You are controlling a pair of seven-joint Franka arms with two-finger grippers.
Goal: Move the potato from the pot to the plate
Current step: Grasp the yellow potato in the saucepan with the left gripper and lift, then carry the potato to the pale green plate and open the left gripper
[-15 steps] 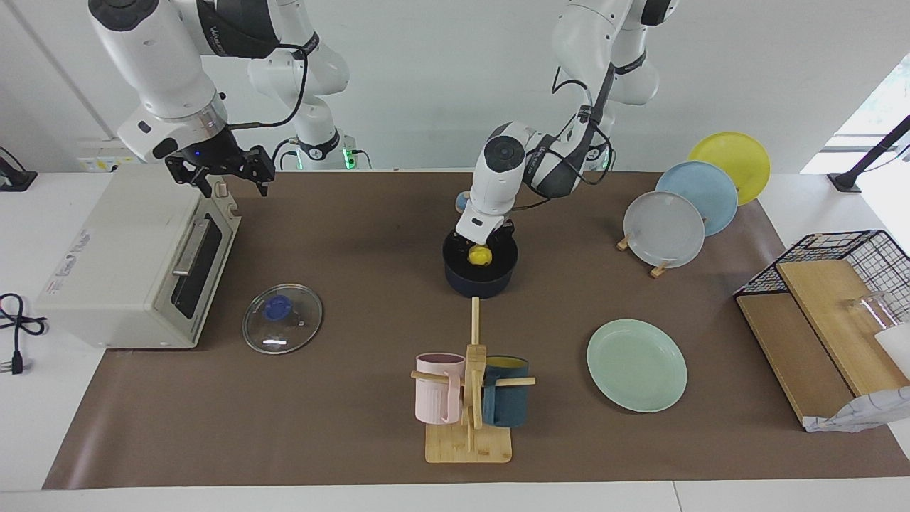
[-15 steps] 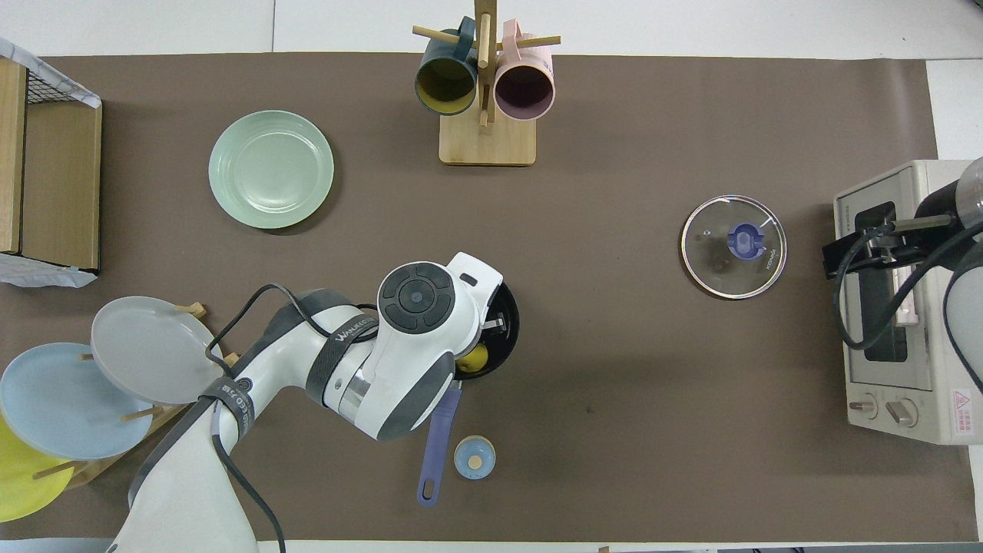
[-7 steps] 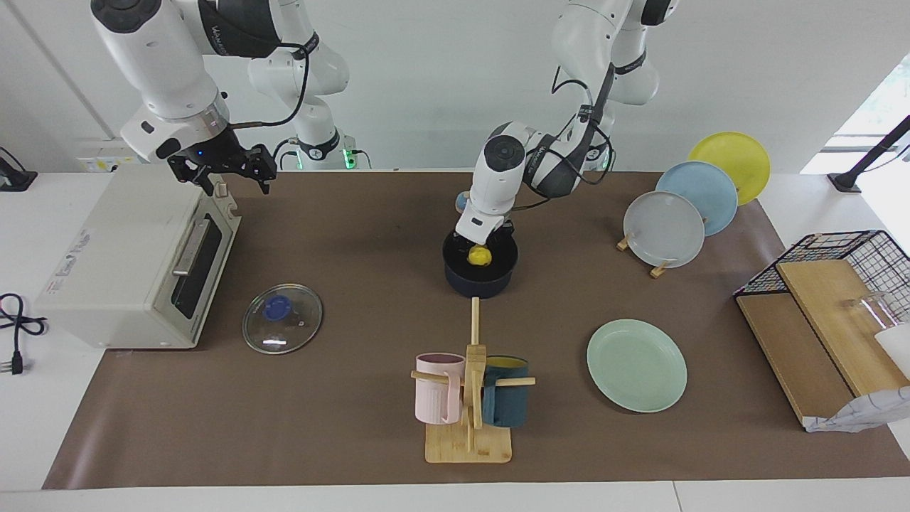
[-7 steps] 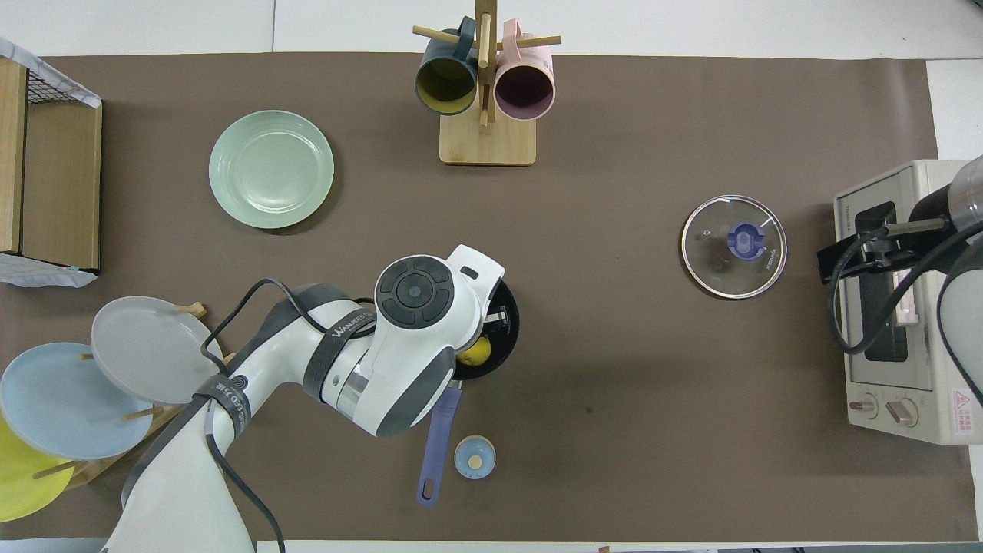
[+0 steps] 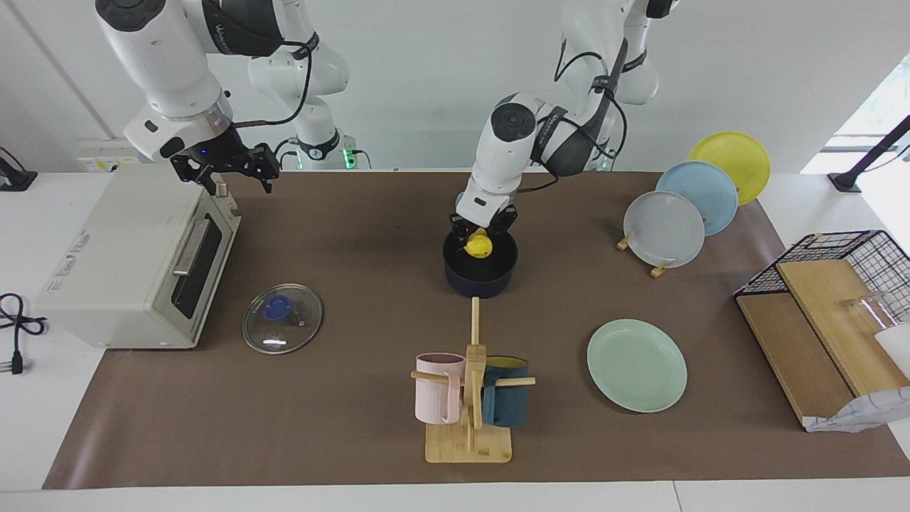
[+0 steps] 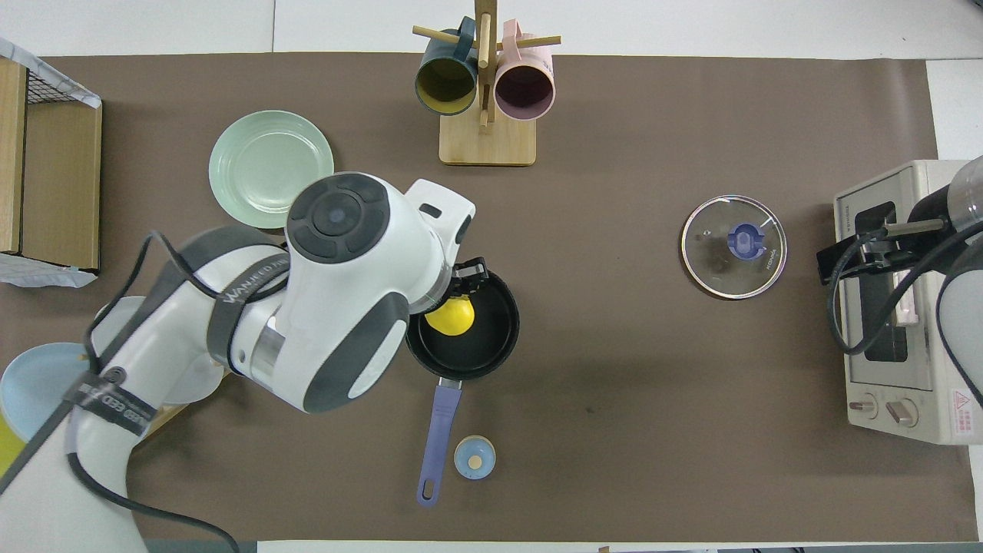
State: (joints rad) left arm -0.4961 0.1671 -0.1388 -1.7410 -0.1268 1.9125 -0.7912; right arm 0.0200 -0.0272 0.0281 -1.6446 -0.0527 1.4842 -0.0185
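**Potato gripped above the pot**

The left gripper (image 5: 483, 229) is clamped on the small, glossy bright yellow potato (image 5: 479, 246), holding it over the mouth of the small dark navy saucepan (image 5: 480, 274). In the facing view the potato sits at about the level of the pot's rim; whether it is fully clear of the rim cannot be told. In the overhead view the potato (image 6: 450, 316) shows against the pot's black inside (image 6: 476, 346), and the pot's long straight blue handle (image 6: 435, 442) points toward the robots.

The round pale mint-green plate (image 5: 636, 365) lies flat on the brown-covered counter (image 5: 341, 235), farther from the robots than the pot and toward the left arm's end. It holds nothing.

The right gripper (image 5: 226, 171) hangs over the top of the cream-coloured toaster oven (image 5: 128, 259) at the right arm's end of the counter; the arm waits there. Its fingers stand apart and hold nothing.

A round glass lid with a blue knob (image 5: 282, 318) lies on the counter beside the oven. A wooden mug stand (image 5: 469, 412) carries a pink mug (image 5: 438, 387) and a dark teal mug (image 5: 506, 400).
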